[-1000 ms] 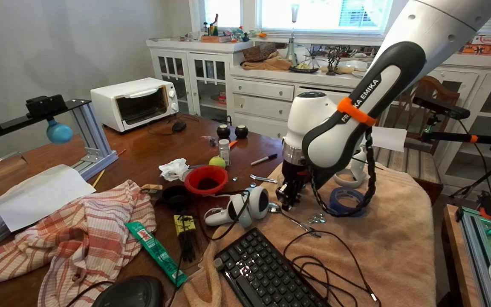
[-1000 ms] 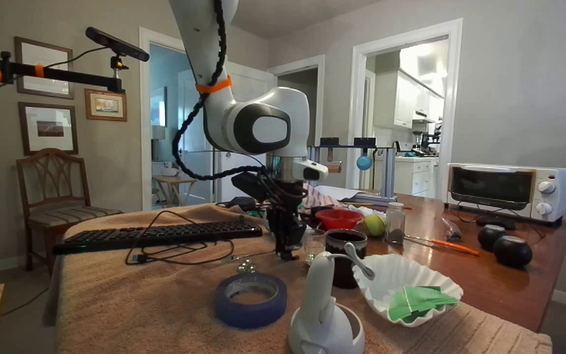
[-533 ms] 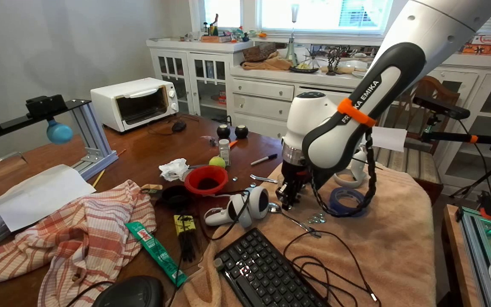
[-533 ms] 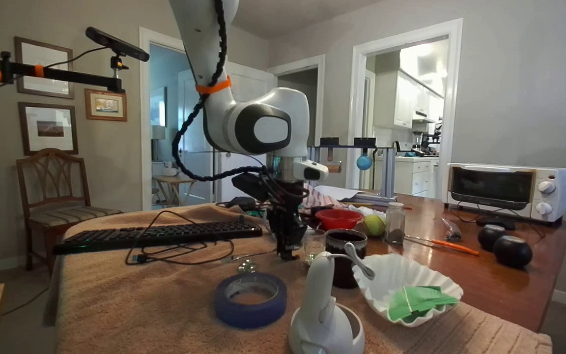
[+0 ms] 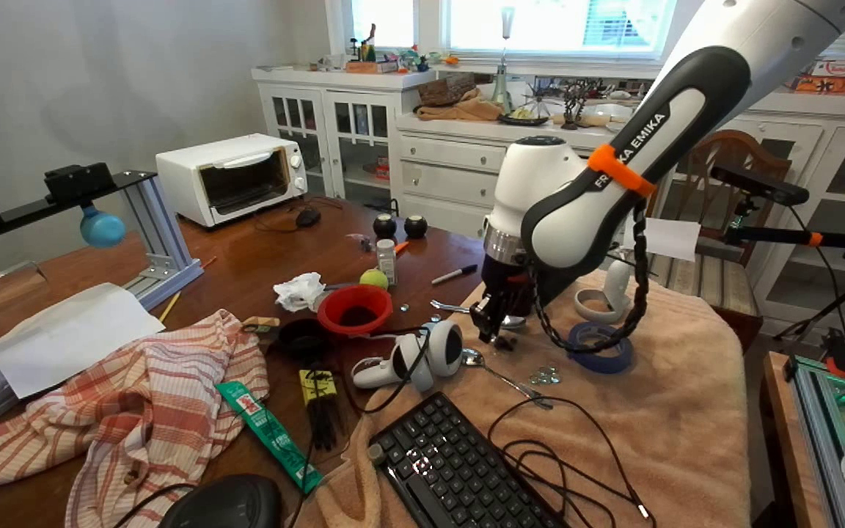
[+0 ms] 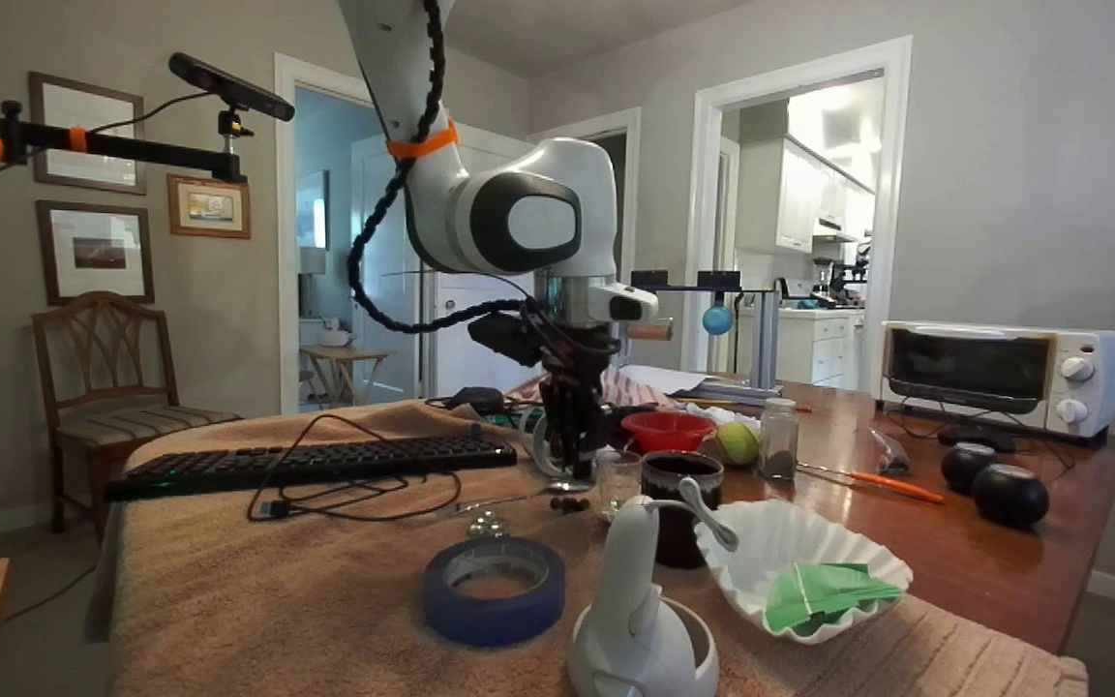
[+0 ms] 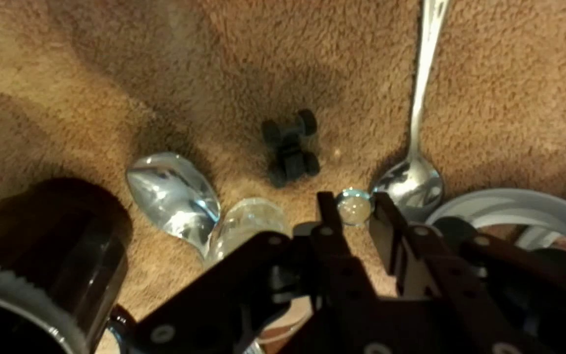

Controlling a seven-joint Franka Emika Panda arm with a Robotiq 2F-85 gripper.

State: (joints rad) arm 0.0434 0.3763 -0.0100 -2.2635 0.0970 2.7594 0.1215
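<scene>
My gripper [image 7: 354, 202] is nearly closed, with a clear glass gem [image 7: 354, 209] pinched between its fingertips in the wrist view. In both exterior views the gripper [image 5: 489, 336] is a little above the tan towel [image 5: 657, 411]. A small black wheeled toy [image 7: 290, 147] lies on the towel just beyond the fingertips; it also shows in an exterior view [image 6: 569, 504]. A spoon [image 7: 420, 98] lies beside the fingertips, its bowl near the gem. A clear glass [image 7: 253, 216] and another spoon bowl [image 7: 172, 196] are on the opposite side.
A dark mug [image 6: 678, 523], a white shell-shaped bowl [image 6: 799, 552] and blue tape [image 6: 493, 600] stand near the gripper. White controllers [image 5: 441, 348] [image 6: 630, 620] lie on both sides. Several glass gems [image 5: 545, 375], a keyboard [image 5: 459, 462], its cable and a red bowl [image 5: 355, 309] surround the area.
The gripper stays still between the two earlier moments, then rises off the towel. The black toy and a spoon bowl behind the gripper come into clear view beneath it.
</scene>
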